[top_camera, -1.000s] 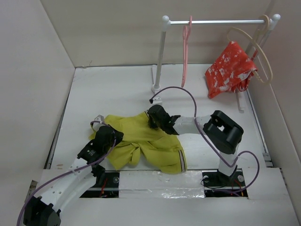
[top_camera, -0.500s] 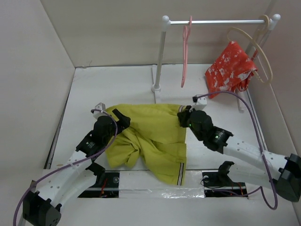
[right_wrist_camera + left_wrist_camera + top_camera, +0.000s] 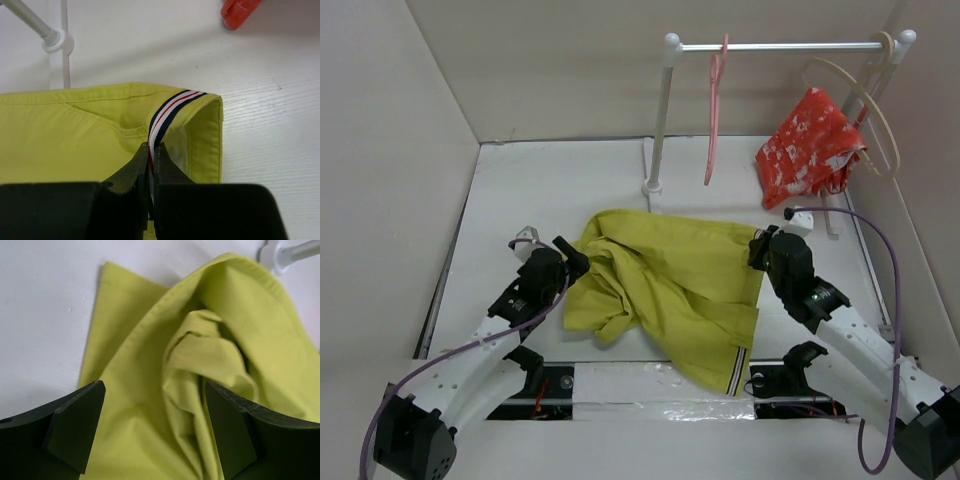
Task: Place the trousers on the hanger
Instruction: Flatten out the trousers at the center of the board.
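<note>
A white table is seen from above, with two robot arms reaching in from the near edge. The mustard-yellow trousers lie crumpled across the middle of the table, between the two grippers. Their left part is bunched into folds and their right part is spread flatter. One end runs down to the near edge.

The left gripper sits at the left edge of the cloth. In the left wrist view, the left gripper has its dark fingers standing wide apart over the folded trousers, with nothing clamped between them.

The right gripper is at the far right corner of the trousers. In the right wrist view, the right gripper has its jaws pressed together, pinching the dark, red and white striped band on the folded edge of the cloth.

At the far side stands a white rail. The thin pink hanger hangs from it by its hook, bare, and well apart from the trousers. Further right, a red patterned garment hangs on a larger beige hanger.
</note>
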